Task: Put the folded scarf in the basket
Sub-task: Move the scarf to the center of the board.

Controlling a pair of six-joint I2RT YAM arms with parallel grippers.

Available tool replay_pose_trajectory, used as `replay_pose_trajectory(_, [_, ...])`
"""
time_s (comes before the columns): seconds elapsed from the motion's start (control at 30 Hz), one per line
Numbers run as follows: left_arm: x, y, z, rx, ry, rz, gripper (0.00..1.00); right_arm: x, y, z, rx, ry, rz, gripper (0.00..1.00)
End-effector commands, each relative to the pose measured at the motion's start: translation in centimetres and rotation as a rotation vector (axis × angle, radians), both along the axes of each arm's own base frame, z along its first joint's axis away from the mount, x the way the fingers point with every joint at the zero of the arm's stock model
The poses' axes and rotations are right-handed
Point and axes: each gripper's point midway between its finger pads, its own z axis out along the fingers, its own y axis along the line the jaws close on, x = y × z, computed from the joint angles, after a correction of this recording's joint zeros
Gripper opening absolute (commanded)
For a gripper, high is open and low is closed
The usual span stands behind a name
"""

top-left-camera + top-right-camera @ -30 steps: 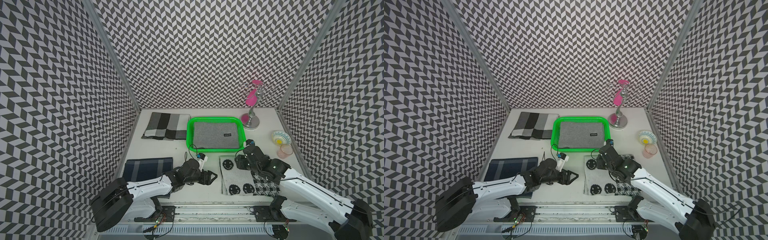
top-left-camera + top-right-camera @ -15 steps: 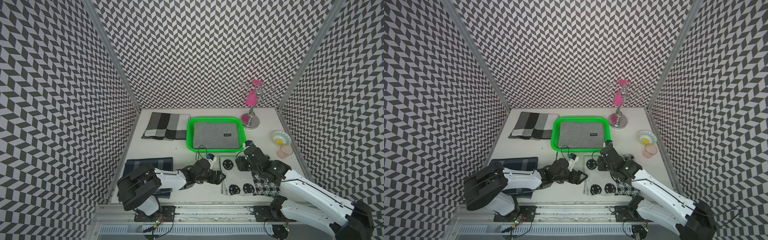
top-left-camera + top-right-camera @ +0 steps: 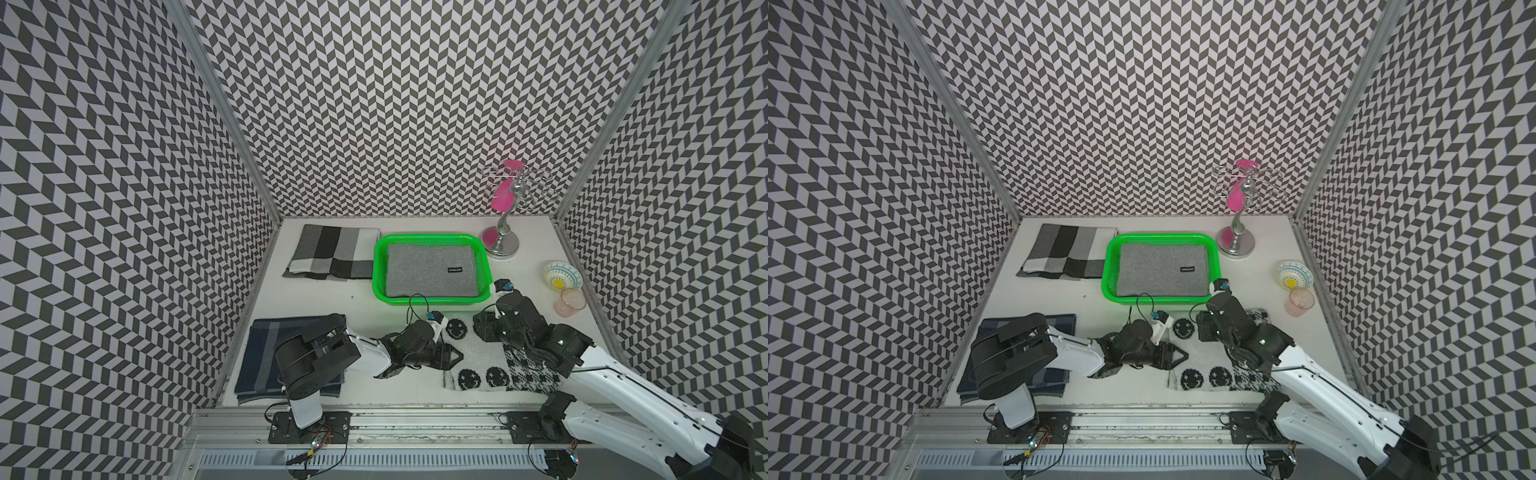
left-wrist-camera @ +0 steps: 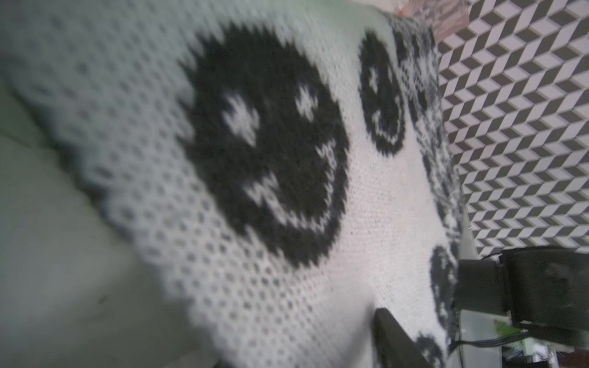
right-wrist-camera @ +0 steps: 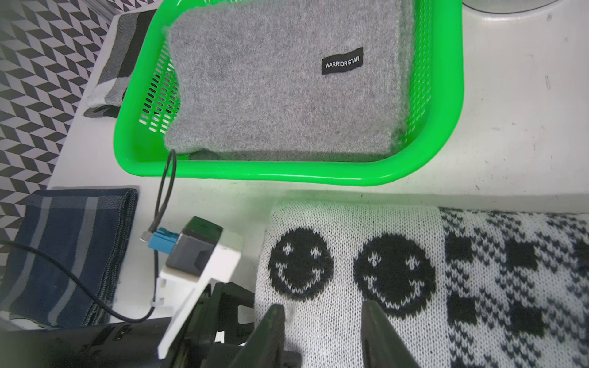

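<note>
White table [image 3: 324,299] inside chevron walls [image 3: 395,104]; right pincer [image 5: 322,306] apart above the smiley scarf [image 5: 414,270], left pincer [image 3: 456,360] half open and closing.

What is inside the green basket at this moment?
A folded grey scarf with a small black label lies in the basket, covering most of its floor. Anything beneath the grey scarf is hidden.

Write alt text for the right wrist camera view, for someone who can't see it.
A folded white knit scarf with black smiley faces lies under the right pincer, whose fingers stand apart above it. Just beyond, a green basket already holds a folded grey scarf; a navy striped scarf lies nearby.
</note>
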Motion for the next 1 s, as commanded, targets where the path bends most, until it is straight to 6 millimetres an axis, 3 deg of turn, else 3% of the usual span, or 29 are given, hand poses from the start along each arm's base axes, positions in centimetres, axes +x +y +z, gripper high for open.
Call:
replay_pose_trajectory(0.0, [-0.6,-0.2,-0.8,0.009,0.009,-0.035,0.32,0.6,0.0,1.0,0.008,-0.051,0.002,0.43])
replay_pose_trajectory(0.03, [-0.7,-0.2,-0.8,0.011,0.005,-0.042,0.22,0.6,0.0,0.8,0.008,-0.051,0.005,0.43])
replay_pose_trajectory(0.13, [-0.9,0.6,-0.8,0.018,0.005,-0.043,0.08,0.5,0.0,0.3,0.004,-0.052,0.01,0.43])
replay_pose_trajectory(0.27, [-1.0,3.7,-0.7,0.043,0.0,-0.014,0.0,0.7,0.1,0.4,0.005,-0.058,0.013,0.43])
replay_pose_trajectory(0.63, [-1.1,15.9,-1.9,0.158,0.037,0.132,0.02,0.6,3.8,-1.7,0.135,-0.051,0.172,0.43])
replay_pose_trajectory(0.83, [-0.2,18.6,-1.8,0.149,0.043,0.215,0.03,1.2,2.9,-3.6,0.195,-0.031,0.163,0.43])
replay_pose_trajectory(0.97, [0.2,18.5,-1.3,0.138,0.028,0.219,0.17,2.2,0.9,-5.1,0.197,-0.021,0.115,0.48])
